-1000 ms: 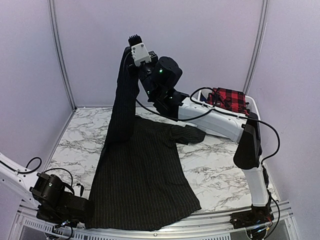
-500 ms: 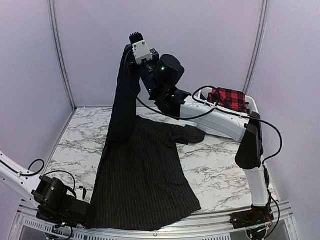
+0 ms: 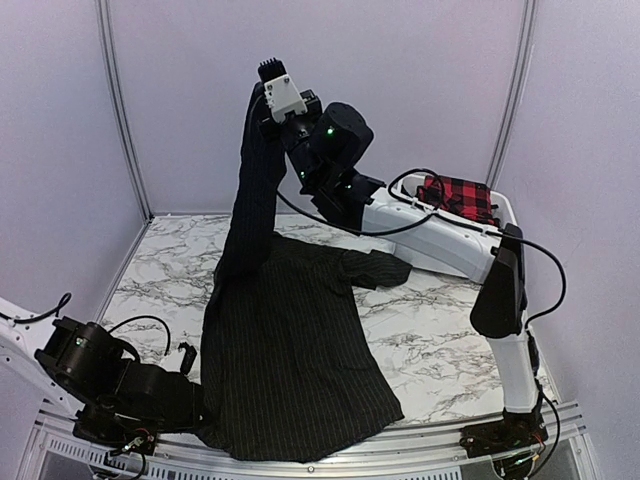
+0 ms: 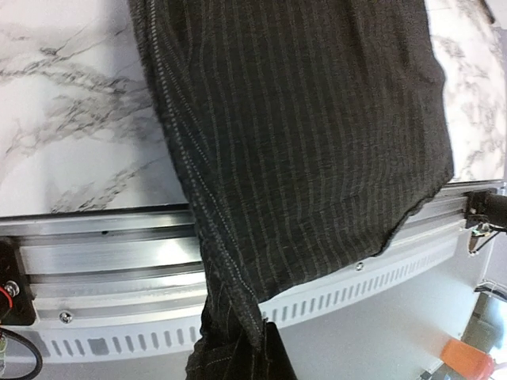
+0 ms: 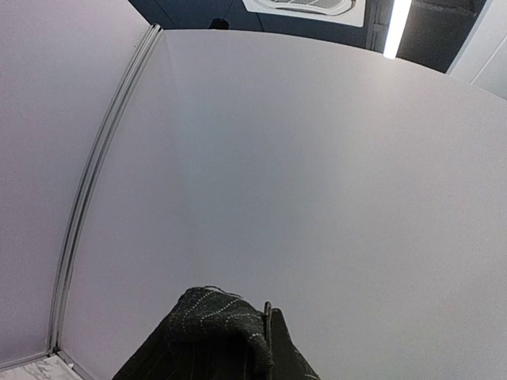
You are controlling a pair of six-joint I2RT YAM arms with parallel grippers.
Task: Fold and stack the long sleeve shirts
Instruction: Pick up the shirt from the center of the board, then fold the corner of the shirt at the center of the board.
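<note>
The black pinstriped shirt point(image 3: 285, 350) lies spread on the marble table point(image 3: 440, 340), its hem over the near edge. My right gripper point(image 3: 262, 95) is raised high at the back and is shut on one sleeve point(image 3: 252, 190), which hangs taut down to the shirt's shoulder. In the right wrist view the cloth bunch point(image 5: 218, 332) sits in the jaws against the wall. My left gripper point(image 3: 200, 405) is low at the near left edge, shut on the shirt's bottom corner point(image 4: 238, 340). The red-and-black plaid shirt point(image 3: 458, 197) lies at the back right.
A white bin point(image 3: 500, 215) at the back right holds the plaid shirt. The aluminium frame rail point(image 4: 103, 253) runs along the table's near edge. Pale walls close in the back and sides. The right arm point(image 3: 430, 240) spans the back of the table.
My left gripper has moved right along the near edge, drawing the shirt's bottom corner inward. My right gripper has barely moved with the sleeve.
</note>
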